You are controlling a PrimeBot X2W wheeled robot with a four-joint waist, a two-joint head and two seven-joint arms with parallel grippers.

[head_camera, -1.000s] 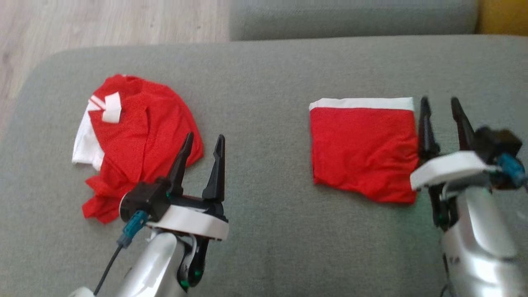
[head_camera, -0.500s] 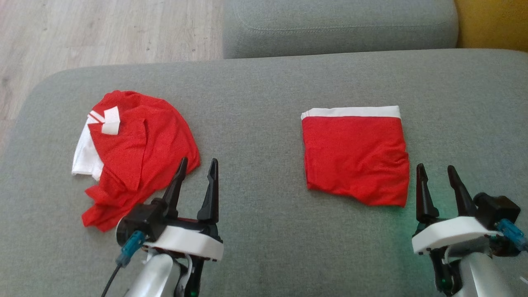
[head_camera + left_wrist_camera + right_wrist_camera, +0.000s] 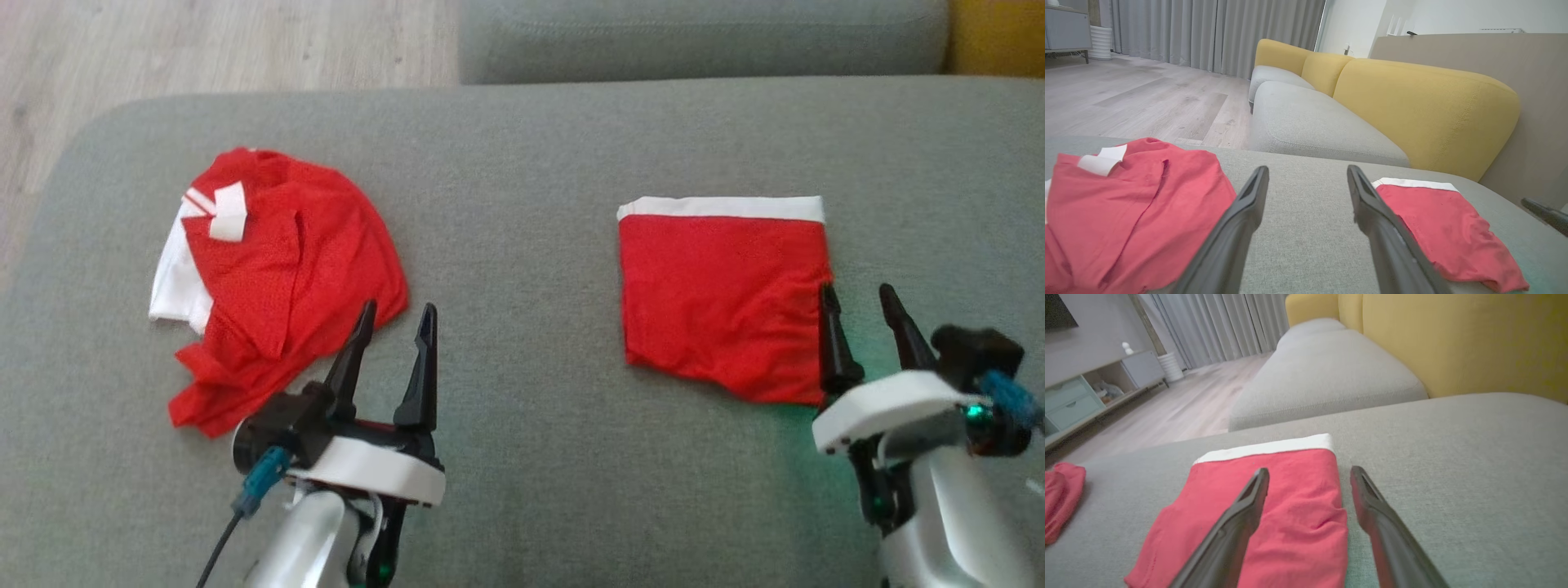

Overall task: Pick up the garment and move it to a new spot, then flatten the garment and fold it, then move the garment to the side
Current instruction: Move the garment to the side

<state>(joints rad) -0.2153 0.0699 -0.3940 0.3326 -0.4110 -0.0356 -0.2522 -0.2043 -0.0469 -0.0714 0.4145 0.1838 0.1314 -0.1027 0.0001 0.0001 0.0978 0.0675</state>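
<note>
Folded garment (image 3: 722, 302) lies flat on the grey sofa seat (image 3: 522, 163), a nearly square red packet whose white band runs side to side along the edge farthest from the robot, so no long axis stands out; its near edge slants, dipping toward the corner closest to the right gripper (image 3: 856, 287). That gripper stands with its fingers spread and nothing between them. The garment's right-hand edge falls between the two fingers in the right wrist view, the inner finger over red cloth and the outer finger over bare upholstery; whether either tip touches the fabric cannot be told. The bulk of the garment stretches ahead of and to the left of this gripper. Well apart on the other side, the left gripper (image 3: 400, 307) is likewise spread and empty, with a crumpled garment (image 3: 286, 278), red with white patches, heaped just beside and ahead of its outer finger
</note>
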